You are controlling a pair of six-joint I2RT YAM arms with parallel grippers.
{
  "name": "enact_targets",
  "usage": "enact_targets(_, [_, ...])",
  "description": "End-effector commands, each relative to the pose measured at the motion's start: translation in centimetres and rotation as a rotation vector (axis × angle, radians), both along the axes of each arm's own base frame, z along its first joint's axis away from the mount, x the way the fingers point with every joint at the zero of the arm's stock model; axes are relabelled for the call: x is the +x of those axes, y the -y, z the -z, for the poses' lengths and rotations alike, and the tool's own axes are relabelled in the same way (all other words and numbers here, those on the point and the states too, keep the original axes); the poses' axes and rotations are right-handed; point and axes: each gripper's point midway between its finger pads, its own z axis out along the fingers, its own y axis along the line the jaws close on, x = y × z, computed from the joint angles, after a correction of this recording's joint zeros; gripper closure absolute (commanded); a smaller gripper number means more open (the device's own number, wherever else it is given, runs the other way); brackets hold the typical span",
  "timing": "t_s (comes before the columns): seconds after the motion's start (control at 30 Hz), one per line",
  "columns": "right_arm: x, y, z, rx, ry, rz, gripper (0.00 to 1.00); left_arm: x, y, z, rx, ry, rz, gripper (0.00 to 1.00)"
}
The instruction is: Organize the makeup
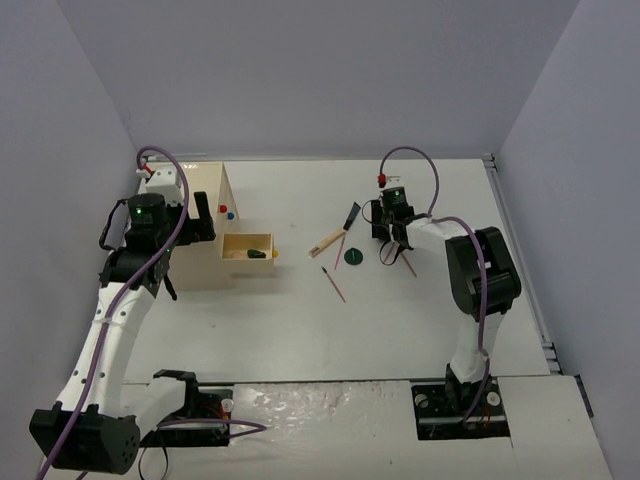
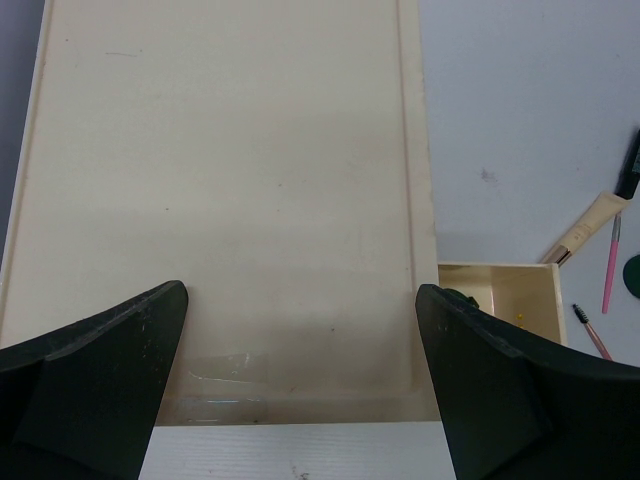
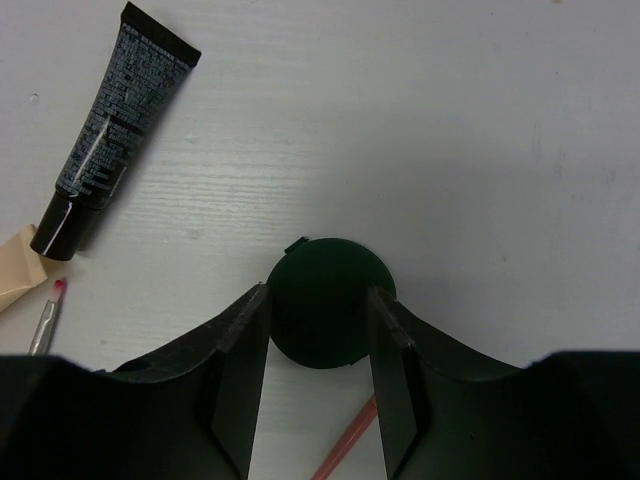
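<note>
My right gripper (image 3: 318,290) is closing on a dark green round compact (image 3: 330,270) at table level; in the top view it lies just left of the gripper (image 1: 388,248). A black tube (image 3: 115,130), a beige tube (image 1: 328,243), a pink pencil (image 1: 340,250), a red pencil (image 3: 345,445) and a dark-tipped pencil (image 1: 333,283) lie around. Another dark compact (image 1: 258,253) sits in the open drawer (image 1: 232,240). My left gripper (image 2: 300,290) is wide open and empty above the beige box top (image 2: 220,180).
The big beige wooden box (image 1: 205,190) with a blue knob (image 1: 229,214) and a red knob (image 1: 222,209) stands at the left. Its drawer, with an orange knob (image 1: 276,254), juts right. Grey walls enclose the white table (image 1: 300,330).
</note>
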Motion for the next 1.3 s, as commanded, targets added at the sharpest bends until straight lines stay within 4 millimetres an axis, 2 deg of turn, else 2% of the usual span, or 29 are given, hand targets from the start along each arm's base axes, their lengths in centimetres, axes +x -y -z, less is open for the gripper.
enact_targets(0.0, [2.6, -0.9, -1.5, 0.045, 0.058, -0.037, 0.61, 0.6, 0.0, -1.8, -0.019, 0.038, -0.005, 0.03])
enact_targets(0.13, [2.6, -1.0, -0.2, 0.039, 0.023, -0.047, 0.61, 0.7, 0.1, -1.8, -0.020, 0.037, -0.004, 0.03])
enact_targets(0.4, [2.0, -0.9, 1.1, 0.036, -0.044, -0.034, 0.62, 0.6, 0.0, -1.8, -0.017, 0.036, -0.005, 0.03])
enact_targets(0.47, [1.7, -0.5, 1.7, 0.017, -0.067, -0.022, 0.74, 0.6, 0.0, -1.8, -0.017, 0.036, -0.006, 0.03])
enact_targets(0.5, [1.7, -0.4, 1.7, 0.014, -0.065, -0.018, 0.75, 0.6, 0.0, -1.8, -0.017, 0.036, -0.006, 0.03])
enact_targets(0.57, [1.5, -0.2, 2.0, 0.014, -0.079, -0.007, 0.94, 0.7, 0.0, -1.7, -0.017, 0.034, -0.006, 0.03])
enact_targets(0.6, [1.4, -0.2, 2.0, 0.015, -0.080, -0.008, 0.98, 0.7, 0.0, -1.7, -0.017, 0.034, -0.006, 0.03])
enact_targets(0.67, [1.5, -0.3, 1.4, 0.019, -0.067, -0.018, 1.00, 0.7, 0.0, -1.7, -0.017, 0.034, -0.006, 0.03])
enact_targets(0.77, [1.6, -1.2, -0.6, 0.028, -0.027, -0.058, 1.00, 0.6, 0.0, -1.8, -0.015, 0.036, -0.007, 0.03])
enact_targets(0.83, [1.4, -2.9, -3.9, 0.049, 0.038, -0.119, 1.00, 0.6, -0.1, -1.8, -0.015, 0.036, -0.009, 0.03])
enact_targets(0.9, [0.8, -5.5, -6.3, 0.051, 0.091, -0.205, 1.00, 0.6, -0.1, -1.9, -0.013, 0.040, -0.011, 0.03])
enact_targets(0.97, [-0.1, -8.7, -10.0, 0.073, 0.171, -0.298, 1.00, 0.5, -0.2, -2.0, -0.011, 0.044, -0.014, 0.03])
enact_targets(1.03, [-1.5, -12.3, -13.4, 0.108, 0.245, -0.406, 1.00, 0.5, -0.3, -2.0, -0.009, 0.045, -0.015, 0.03])
enact_targets(1.2, [-5.4, -21.4, -19.1, 0.219, 0.386, -0.707, 1.00, 0.5, -0.3, -2.0, -0.010, 0.044, -0.016, 0.03])
enact_targets(1.27, [-7.9, -25.4, -20.7, 0.251, 0.433, -0.840, 1.00, 0.6, -0.3, -1.9, -0.008, 0.042, -0.015, 0.03])
